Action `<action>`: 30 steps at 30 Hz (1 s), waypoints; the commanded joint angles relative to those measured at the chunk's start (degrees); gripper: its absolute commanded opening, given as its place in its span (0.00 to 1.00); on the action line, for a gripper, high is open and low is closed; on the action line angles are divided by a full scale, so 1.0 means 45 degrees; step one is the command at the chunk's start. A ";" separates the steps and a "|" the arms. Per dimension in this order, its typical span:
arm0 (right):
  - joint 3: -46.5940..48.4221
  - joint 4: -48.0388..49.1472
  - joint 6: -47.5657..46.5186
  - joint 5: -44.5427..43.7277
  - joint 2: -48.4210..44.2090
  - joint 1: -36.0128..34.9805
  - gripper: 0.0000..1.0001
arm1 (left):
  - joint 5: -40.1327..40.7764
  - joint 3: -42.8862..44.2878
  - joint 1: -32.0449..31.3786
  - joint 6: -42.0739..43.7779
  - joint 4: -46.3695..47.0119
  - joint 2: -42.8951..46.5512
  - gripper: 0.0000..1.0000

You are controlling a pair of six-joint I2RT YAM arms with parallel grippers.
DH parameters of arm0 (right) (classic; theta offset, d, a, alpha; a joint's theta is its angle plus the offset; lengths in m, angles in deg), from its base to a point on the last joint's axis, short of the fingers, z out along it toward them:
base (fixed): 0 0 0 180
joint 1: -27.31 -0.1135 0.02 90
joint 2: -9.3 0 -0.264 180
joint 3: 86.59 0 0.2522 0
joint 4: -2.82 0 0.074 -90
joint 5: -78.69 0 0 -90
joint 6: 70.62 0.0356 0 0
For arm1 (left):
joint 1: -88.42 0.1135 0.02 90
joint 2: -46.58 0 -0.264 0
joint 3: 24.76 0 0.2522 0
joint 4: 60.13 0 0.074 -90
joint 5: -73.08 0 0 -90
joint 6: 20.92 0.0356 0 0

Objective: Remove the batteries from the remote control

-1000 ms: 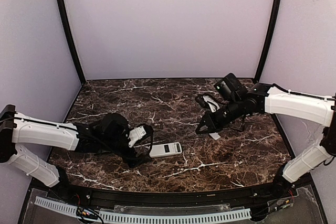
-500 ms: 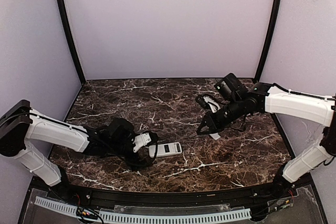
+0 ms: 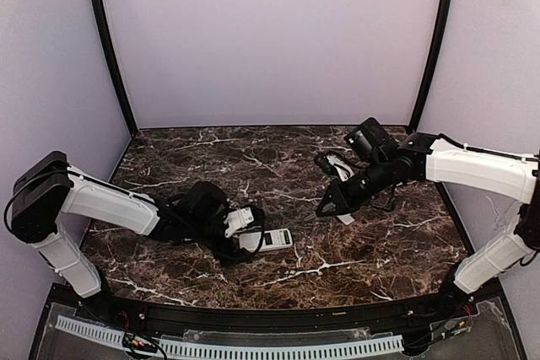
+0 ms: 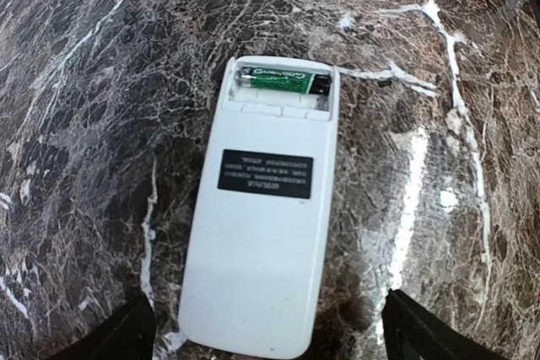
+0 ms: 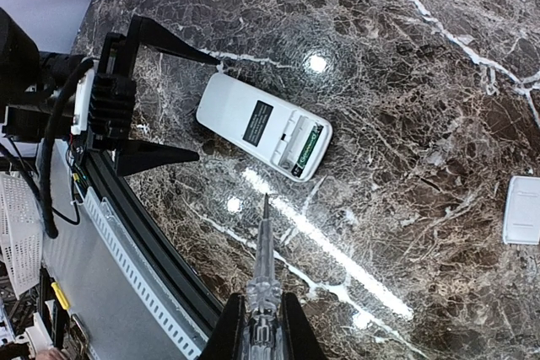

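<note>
The white remote control [image 4: 261, 233] lies back-up on the marble with its compartment uncovered. One green-wrapped battery [image 4: 283, 80] sits in the far slot. My left gripper [image 4: 268, 345] is open, and its dark fingers [image 4: 126, 335] straddle the remote's near end without touching it. In the top view the left gripper [image 3: 245, 238] sits at the left end of the remote control [image 3: 274, 239]. My right gripper [image 5: 260, 339] is shut on a clear pointed tool [image 5: 264, 263], held above the table to the right of the remote control [image 5: 257, 122] with its tip short of the battery [image 5: 309, 147].
A small flat white cover plate [image 5: 521, 210] lies on the marble near the right arm. The table's black front rail [image 5: 143, 233] runs close to the remote. Purple walls enclose the back and sides.
My left arm has slid right across the table, bringing its open fingers around the remote's left end. The right arm and its tool have stayed still.
</note>
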 commanded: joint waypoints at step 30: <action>0.0349 0.0170 -0.0265 0.0362 0.0809 0.0143 0.00 | -0.2459 0.1476 0.0891 0.0766 -0.1050 -0.1740 0.43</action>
